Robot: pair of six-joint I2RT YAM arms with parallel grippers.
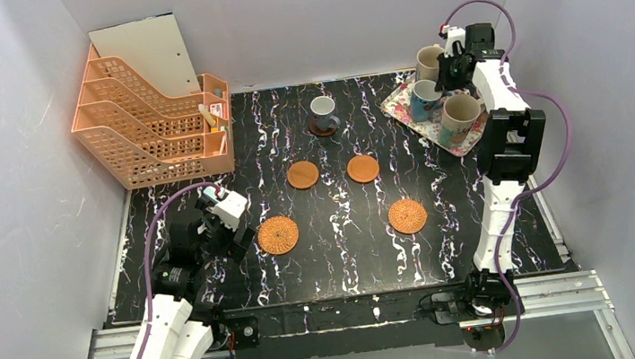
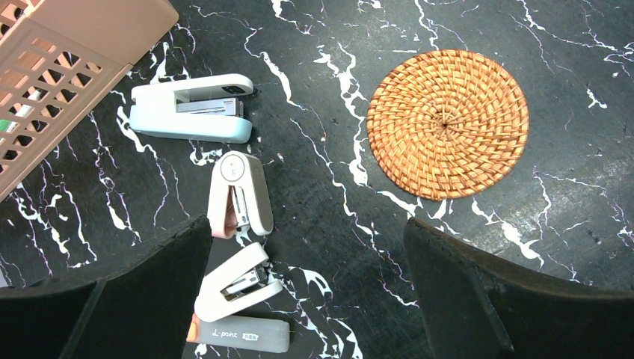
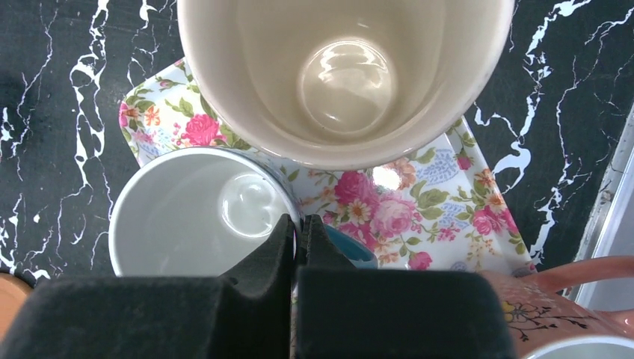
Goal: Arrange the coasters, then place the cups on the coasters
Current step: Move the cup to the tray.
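Note:
My right gripper is shut on the rim of a blue cup with a white inside; one finger is inside it and one outside by the handle. This cup stands on the floral tray beside a large beige cup. From above, the right gripper is over the tray's cups. Another blue cup sits on a dark coaster. Two wooden coasters and two wicker coasters lie bare. My left gripper hangs open, nothing in it, just left of a wicker coaster.
An orange file organizer stands at the back left. Three staplers lie on the marble table below the left gripper. A patterned pinkish cup stands right of the right gripper on the tray.

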